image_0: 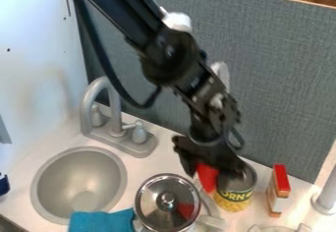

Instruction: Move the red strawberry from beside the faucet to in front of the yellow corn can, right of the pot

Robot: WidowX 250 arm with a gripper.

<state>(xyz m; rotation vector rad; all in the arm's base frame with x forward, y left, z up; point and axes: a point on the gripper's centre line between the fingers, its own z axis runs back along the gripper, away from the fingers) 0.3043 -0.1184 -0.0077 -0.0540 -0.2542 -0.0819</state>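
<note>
Where the gripper [214, 171] hangs, a red object [207, 178] points downward — nearly upright.

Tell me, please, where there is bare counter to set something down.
The widest bare patch lies between the sink basin, the faucet and the glass lid; a narrow strip separates the can and box. It is crowded around the tool and the red object.
</note>
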